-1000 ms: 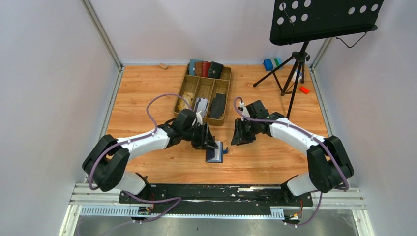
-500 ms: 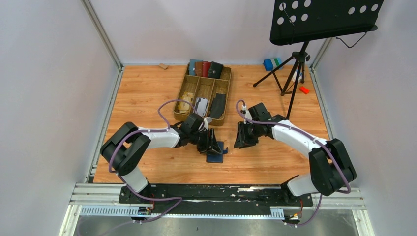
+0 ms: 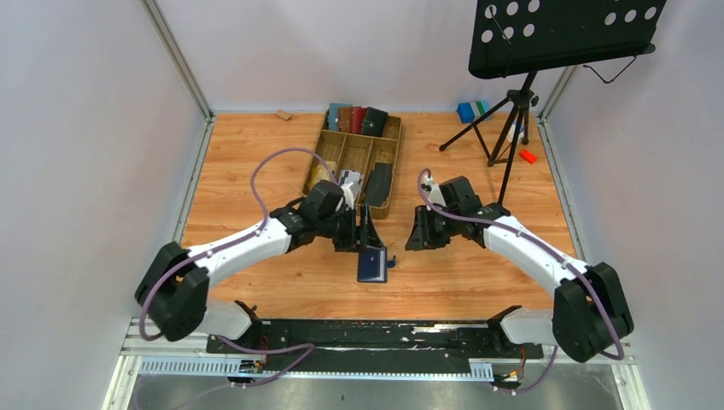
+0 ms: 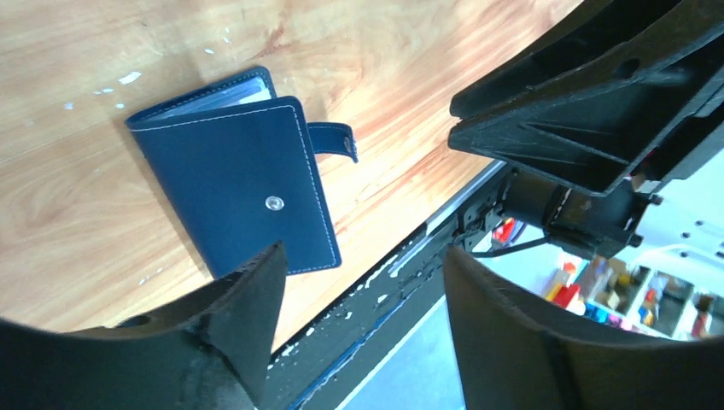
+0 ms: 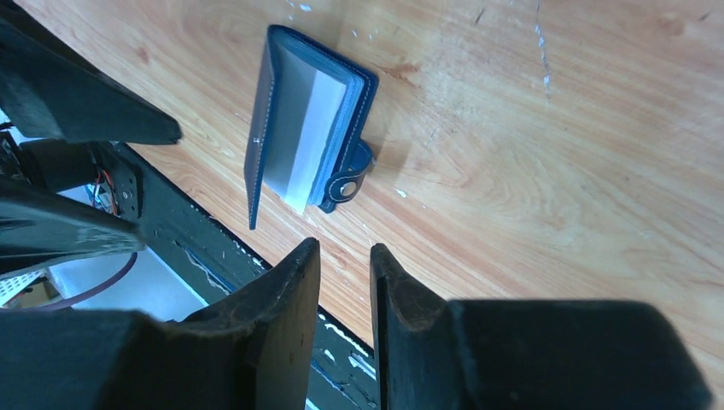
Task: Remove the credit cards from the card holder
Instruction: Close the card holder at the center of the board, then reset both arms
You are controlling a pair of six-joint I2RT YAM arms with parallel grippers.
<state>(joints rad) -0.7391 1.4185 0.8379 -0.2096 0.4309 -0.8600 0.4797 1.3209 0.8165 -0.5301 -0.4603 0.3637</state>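
Note:
The navy card holder (image 3: 372,267) lies on the wood table between both arms. In the left wrist view the card holder (image 4: 235,171) lies nearly closed, snap and side tab (image 4: 334,142) showing. From the right wrist, the card holder (image 5: 294,128) gapes, and pale credit cards (image 5: 312,128) sit inside it. My left gripper (image 3: 367,237) hovers just behind it; the left gripper (image 4: 359,265) is open and empty. My right gripper (image 3: 418,237) stands to the holder's right, apart from it; the right gripper (image 5: 343,249) has its jaws a narrow gap apart with nothing between.
A wooden compartment tray (image 3: 318,154) behind the arms holds a white card (image 3: 348,178) and a black holder (image 3: 378,184); teal, brown, red and black holders (image 3: 357,118) stand at its back. A music stand tripod (image 3: 510,128) is at the right back. The black rail (image 3: 376,329) runs along the near edge.
My left gripper has opened wider and drawn back off the card holder, which stays lying on the table. The right gripper has barely shifted.

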